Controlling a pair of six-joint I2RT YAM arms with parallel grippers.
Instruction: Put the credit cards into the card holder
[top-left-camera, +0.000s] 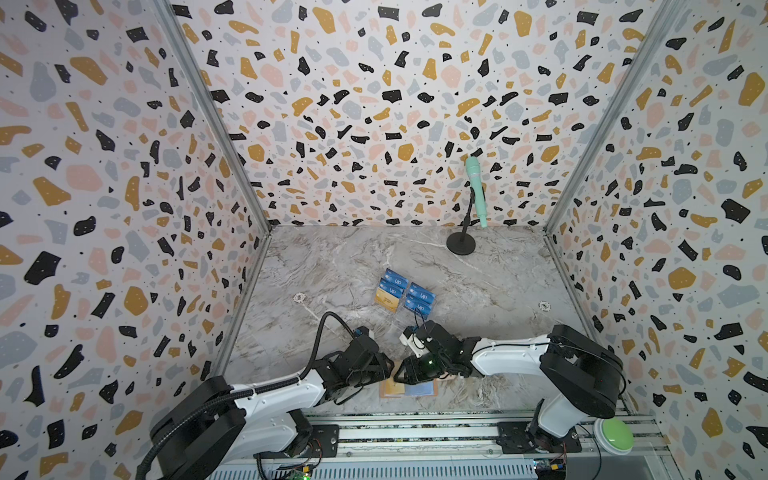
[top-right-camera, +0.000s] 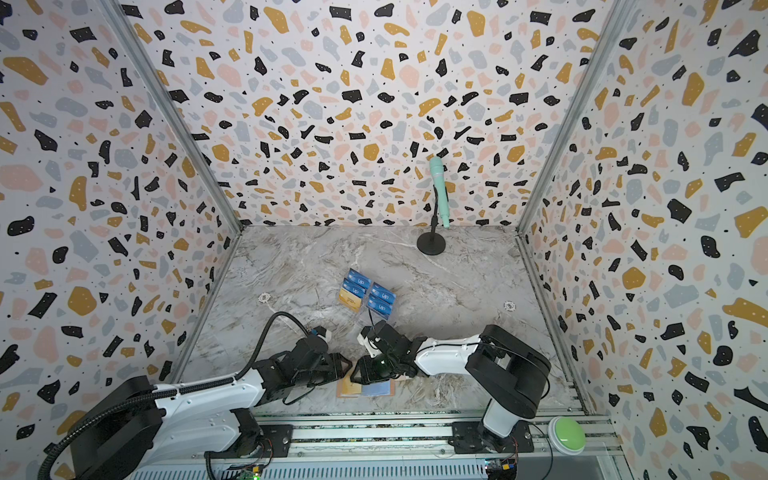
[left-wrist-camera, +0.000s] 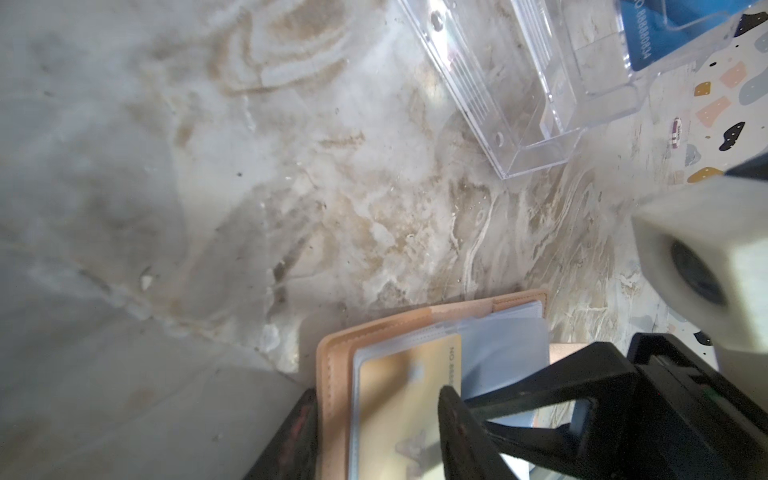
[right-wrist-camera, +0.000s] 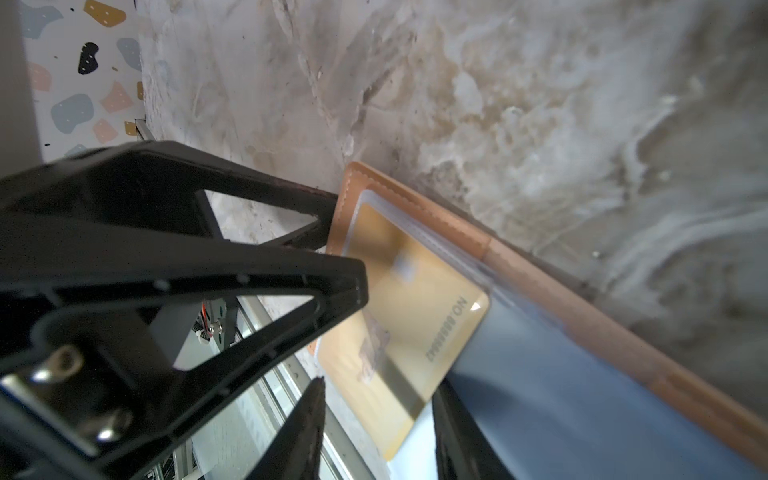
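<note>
The card holder (right-wrist-camera: 582, 324) is lying open at the near edge of the marble table (top-left-camera: 478, 282), right in the middle, and both arms are crowding in over it. The left gripper (right-wrist-camera: 347, 245) is standing with its jaws apart. One tip is at the holder's left leather border and the other is resting on the clear sleeve (left-wrist-camera: 399, 338). I'd say it's pinning the page flat so the pocket isn't shifting. The right gripper (right-wrist-camera: 378, 415) is straddling one end of the gold card (right-wrist-camera: 415, 316), which looks mostly tucked into that sleeve. Its jaws are apart too, but whether they're actually squeezing the card, I cannot tell. The card is showing "NO." and a run of eights. Farther back, more credit cards (top-left-camera: 392, 277) are sitting in the acrylic stand (left-wrist-camera: 519, 104), the blue ones reading "VIP".
</note>
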